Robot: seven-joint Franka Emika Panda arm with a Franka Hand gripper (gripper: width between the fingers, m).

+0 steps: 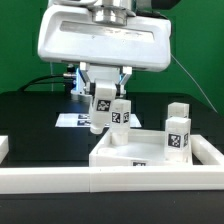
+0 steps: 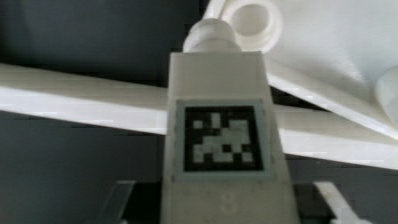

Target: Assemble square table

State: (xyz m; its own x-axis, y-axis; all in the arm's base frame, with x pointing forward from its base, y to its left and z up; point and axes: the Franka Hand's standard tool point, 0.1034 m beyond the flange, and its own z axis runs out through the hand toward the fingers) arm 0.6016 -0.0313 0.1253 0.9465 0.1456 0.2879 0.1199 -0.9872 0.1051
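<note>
Setting: a black tabletop (image 1: 30, 110) before a green backdrop, with a white border bar (image 1: 110, 180) running across the near edge in the exterior view. Item one, the gripper (image 1: 104, 105): its upper body is the broad white housing, and the lower fingers show below that housing; they stand partly apart and clamped on the sides of a white leg (image 1: 102, 108), which hangs roughly upright, slightly tilted, its tagged face outward. In the wrist view the same leg (image 2: 221, 120) fills the middle of the picture, its tag plain, its far end rounded; the fingers (image 2: 134, 200) appear only as cut-off slivers at either side of its base. Item two, a second leg (image 1: 121, 113), just beside the held one toward the exterior view's right (whether the two touch cannot be told). Item three, the square tabletop slab (image 1: 130, 152) with raised rim, lying flat below and right of the gripper, its near edge hidden behind the border bar. Item four, a third leg (image 1: 178, 132), standing upright on the slab's right part. A tagged sheet (image 1: 72, 119) lies partly hidden behind the gripper.
</note>
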